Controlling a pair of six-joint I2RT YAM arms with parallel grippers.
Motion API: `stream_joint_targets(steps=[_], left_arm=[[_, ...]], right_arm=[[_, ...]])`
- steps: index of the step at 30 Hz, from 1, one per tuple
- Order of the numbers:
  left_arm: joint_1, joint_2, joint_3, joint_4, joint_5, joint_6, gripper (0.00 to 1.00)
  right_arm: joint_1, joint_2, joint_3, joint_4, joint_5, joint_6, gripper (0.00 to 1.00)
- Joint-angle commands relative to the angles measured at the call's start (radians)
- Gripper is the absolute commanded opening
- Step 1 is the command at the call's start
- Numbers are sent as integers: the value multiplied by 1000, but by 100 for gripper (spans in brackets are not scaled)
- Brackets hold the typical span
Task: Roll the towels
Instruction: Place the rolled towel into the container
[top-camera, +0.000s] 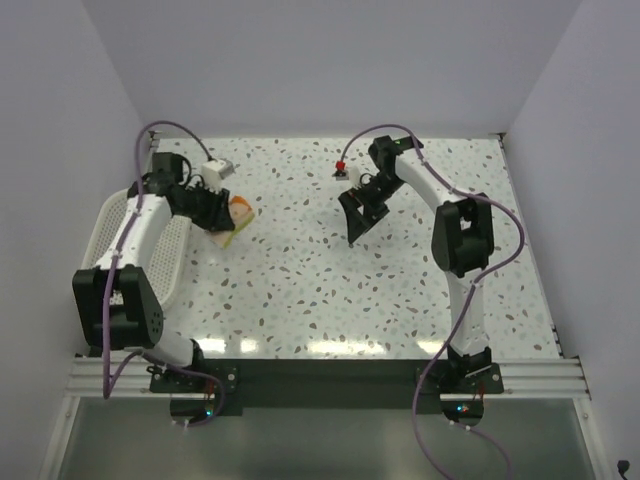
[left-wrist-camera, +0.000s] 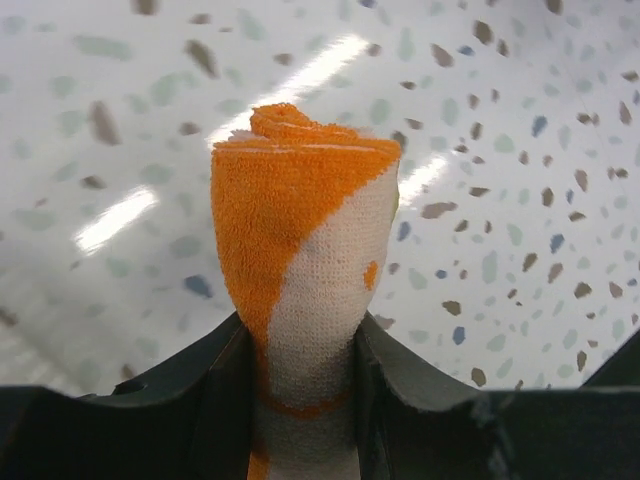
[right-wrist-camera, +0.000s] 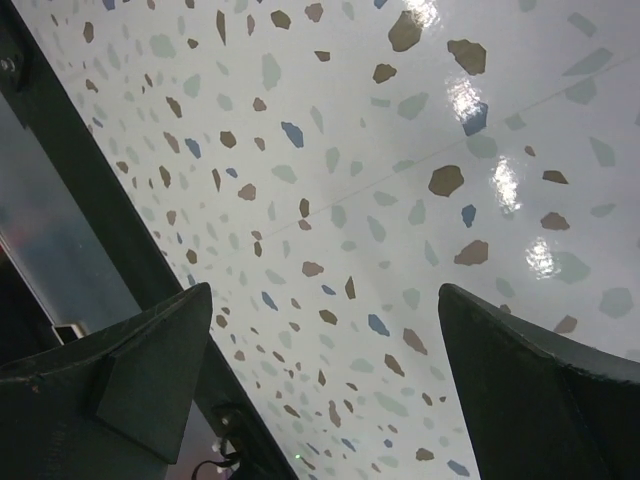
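Observation:
The rolled towel (top-camera: 237, 218) is an orange and cream bundle held above the speckled table at the left, near the basket. My left gripper (top-camera: 226, 215) is shut on it. In the left wrist view the towel roll (left-wrist-camera: 300, 250) stands straight out from between the two black fingers (left-wrist-camera: 205, 390), its coiled orange end facing away. My right gripper (top-camera: 357, 218) hangs over the table's middle, right of the towel and well apart from it. Its fingers (right-wrist-camera: 150, 370) stand wide open with only the speckled table between them.
A white mesh basket (top-camera: 105, 228) sits at the table's left edge, under the left arm. A small red-topped cable plug sits on the camera at the right arm's wrist. White walls close the back and both sides.

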Motion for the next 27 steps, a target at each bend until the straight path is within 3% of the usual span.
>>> stream_joint_targets(steps=[1, 3, 11, 27], left_arm=[[136, -50, 107, -57, -62, -82, 0], [214, -59, 144, -53, -177, -88, 0], [458, 37, 198, -39, -277, -7, 0], [478, 297, 156, 125, -351, -99, 0]], right_arm=[[-24, -64, 34, -74, 32, -10, 99], [-24, -72, 26, -67, 37, -5, 99], [-28, -72, 6, -42, 41, 18, 99], [-48, -133, -148, 45, 24, 30, 99]])
